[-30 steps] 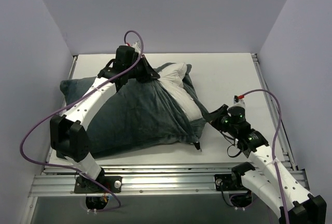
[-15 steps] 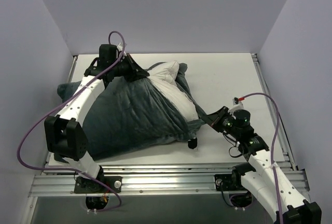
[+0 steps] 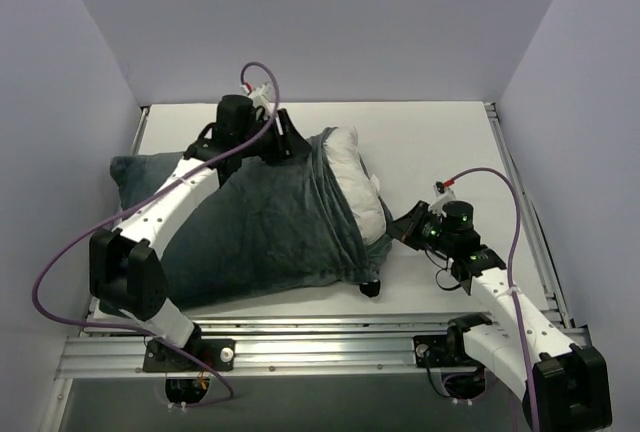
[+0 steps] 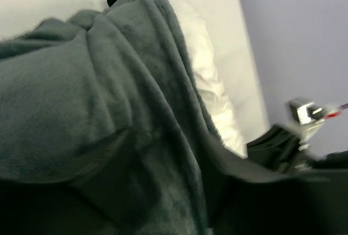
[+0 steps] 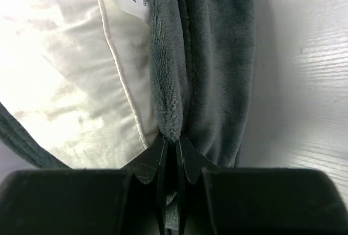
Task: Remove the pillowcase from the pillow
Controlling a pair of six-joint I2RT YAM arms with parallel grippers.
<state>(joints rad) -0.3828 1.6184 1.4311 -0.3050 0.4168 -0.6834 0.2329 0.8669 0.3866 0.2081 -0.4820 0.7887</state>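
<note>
The dark grey-teal pillowcase covers most of the pillow, and the white pillow bulges out of its open right end. My left gripper hovers at the far top edge of the case, by the opening. In the left wrist view plush fabric fills much of the frame behind the blurred, open jaws; the pillow shows behind it. My right gripper is shut on the case's hem beside the pillow and its care label.
Aluminium rails run along the near table edge and another down the right side. Lilac walls close in the left, back and right. Purple cables loop off both arms. A dark corner of the case rests on the table.
My left gripper swung left, then back right to the case's opening, and the fabric there has dropped lower over the pillow. My right gripper crept down and left, still pinching the hem.
</note>
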